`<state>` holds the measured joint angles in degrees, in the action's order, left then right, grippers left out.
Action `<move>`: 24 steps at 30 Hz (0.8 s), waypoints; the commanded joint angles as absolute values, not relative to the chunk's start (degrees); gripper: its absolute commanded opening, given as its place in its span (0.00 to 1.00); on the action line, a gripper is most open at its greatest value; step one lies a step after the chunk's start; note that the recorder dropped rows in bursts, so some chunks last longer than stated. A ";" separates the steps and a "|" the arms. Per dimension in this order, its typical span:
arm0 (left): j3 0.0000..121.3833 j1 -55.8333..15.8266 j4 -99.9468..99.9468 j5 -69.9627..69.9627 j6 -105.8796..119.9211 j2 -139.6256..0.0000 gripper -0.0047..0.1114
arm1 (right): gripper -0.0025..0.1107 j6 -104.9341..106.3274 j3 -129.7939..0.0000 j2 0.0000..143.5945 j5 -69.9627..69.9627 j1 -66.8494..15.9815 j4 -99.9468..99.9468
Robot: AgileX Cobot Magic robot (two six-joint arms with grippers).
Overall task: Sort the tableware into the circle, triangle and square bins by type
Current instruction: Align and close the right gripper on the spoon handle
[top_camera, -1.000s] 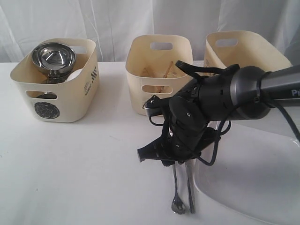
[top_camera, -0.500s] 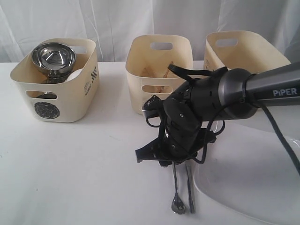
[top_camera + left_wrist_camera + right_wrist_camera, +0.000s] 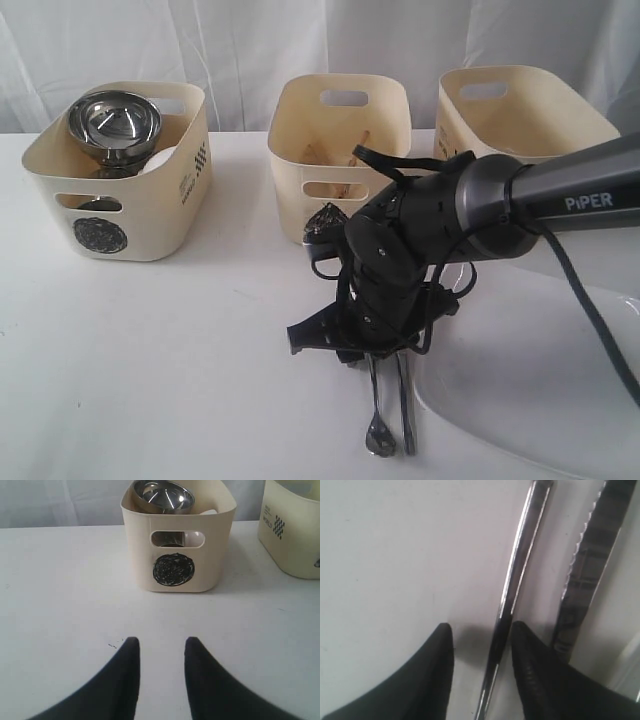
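Note:
My right gripper [image 3: 372,352] reaches down near the table's front, open, and straddles the handle of the steel spoon [image 3: 520,570]. The handle lies close to one fingertip [image 3: 522,630]. The serrated steel knife [image 3: 590,565] lies just beside the spoon [image 3: 380,437], parallel to it; in the exterior view the knife [image 3: 405,415] is to its right. The large white square plate [image 3: 540,400] sits to their right. The circle bin [image 3: 150,220] holds a steel bowl [image 3: 113,122] on top and a white bowl [image 3: 162,160]. Wooden chopsticks [image 3: 352,155] lie in the middle bin [image 3: 295,170]. My left gripper [image 3: 160,642] hovers open over bare table, facing the circle bin [image 3: 140,555]. No fork shows.
A third cream bin [image 3: 540,115] stands at the back right, behind the right arm. The arm's body hides part of the middle bin's front. A white curtain closes off the back. In the left wrist view a neighbouring bin [image 3: 292,535] shows off to one side.
The right arm has shifted a little to the left and lower, bringing its gripper down over the spoon handle. The bins and their contents have not moved.

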<state>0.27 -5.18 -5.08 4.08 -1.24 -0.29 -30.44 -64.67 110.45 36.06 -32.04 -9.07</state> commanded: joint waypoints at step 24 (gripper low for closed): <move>0.00 -5.34 -5.49 4.29 -1.20 0.00 0.35 | 0.35 -28.26 -64.73 112.21 37.01 -31.99 -5.10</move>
